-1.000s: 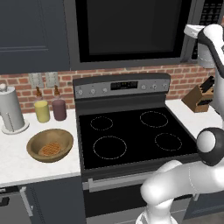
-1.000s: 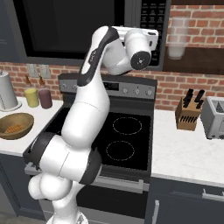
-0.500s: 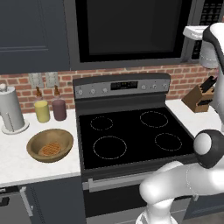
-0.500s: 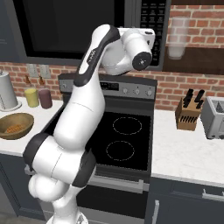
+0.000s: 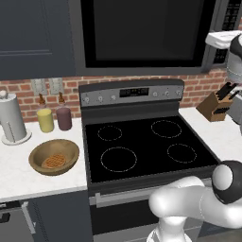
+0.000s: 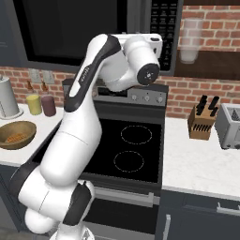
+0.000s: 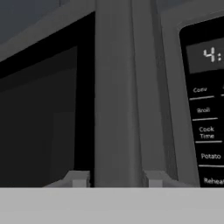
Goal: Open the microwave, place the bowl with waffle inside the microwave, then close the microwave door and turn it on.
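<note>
Up close, the claw [image 7: 114,178] sits against the front of the microwave [image 5: 142,33], its two fingertips [image 7: 78,178] showing on either side of the long vertical bar handle [image 7: 114,96]. The jaws stand narrow, pinched onto that handle, with the bar running straight up between them. Left of the handle lies the black glass of the microwave door [image 7: 41,118], and right of it the keypad strip [image 7: 205,109] with lit digits and labelled buttons.

From the right base camera, the white arm rises and bends so the hand reaches the door's right edge, next to the keypad. The door is slightly open, its right edge out from the appliance.

Below the microwave stands the black-topped stove [image 5: 142,146] with four burner rings. On the white counter [image 5: 14,170] to its left rests the bowl [image 5: 54,156], with the waffle [image 5: 54,161] lying inside it. Behind the bowl stand a yellow jar [image 5: 46,120] and a maroon jar [image 5: 64,118] side by side, and a paper towel roll [image 5: 12,122] further left. A knife block [image 6: 203,123] sits on the counter right of the stove, with a toaster [image 6: 231,125] beside it.
</note>
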{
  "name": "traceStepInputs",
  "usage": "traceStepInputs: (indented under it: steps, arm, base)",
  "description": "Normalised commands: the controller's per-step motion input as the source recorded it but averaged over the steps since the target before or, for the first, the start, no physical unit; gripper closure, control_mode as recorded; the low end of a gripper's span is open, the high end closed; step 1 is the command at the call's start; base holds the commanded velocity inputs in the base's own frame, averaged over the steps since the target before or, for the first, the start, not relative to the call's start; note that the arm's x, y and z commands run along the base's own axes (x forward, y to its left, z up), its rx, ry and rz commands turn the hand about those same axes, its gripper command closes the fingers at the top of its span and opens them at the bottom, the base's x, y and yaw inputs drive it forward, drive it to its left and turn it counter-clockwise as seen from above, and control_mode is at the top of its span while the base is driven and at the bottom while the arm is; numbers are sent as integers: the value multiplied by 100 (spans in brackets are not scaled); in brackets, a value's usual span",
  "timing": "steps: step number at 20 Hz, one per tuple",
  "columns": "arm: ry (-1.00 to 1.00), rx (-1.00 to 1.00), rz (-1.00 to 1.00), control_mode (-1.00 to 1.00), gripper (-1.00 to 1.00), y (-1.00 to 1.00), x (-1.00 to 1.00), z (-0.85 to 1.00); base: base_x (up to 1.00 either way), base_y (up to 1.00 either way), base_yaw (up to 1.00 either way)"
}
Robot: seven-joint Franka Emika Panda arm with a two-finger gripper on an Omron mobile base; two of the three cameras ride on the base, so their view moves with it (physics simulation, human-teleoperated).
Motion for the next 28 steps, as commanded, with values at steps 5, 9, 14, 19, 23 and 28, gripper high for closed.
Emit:
traceStepInputs:
  steps: [5, 9, 14, 19, 23, 28]
  arm:
    - [0, 0, 7, -100, 100, 0, -100, 0]
    - [0, 0, 7, -100, 100, 2, -100, 0]
    - [0, -1, 6, -100, 100, 16, -100, -26]
    - [1, -7, 8, -100, 100, 40, -100, -34]
    - [3, -8, 6, -100, -100, 59, -63, -41]
    - [3, 4, 0, -100, -100, -29, -8, -6]
  base:
    - [0, 0, 0]
    - [0, 0, 0]
    - [0, 0, 0]
    - [0, 0, 0]
    - [0, 0, 0]
    - [0, 0, 0]
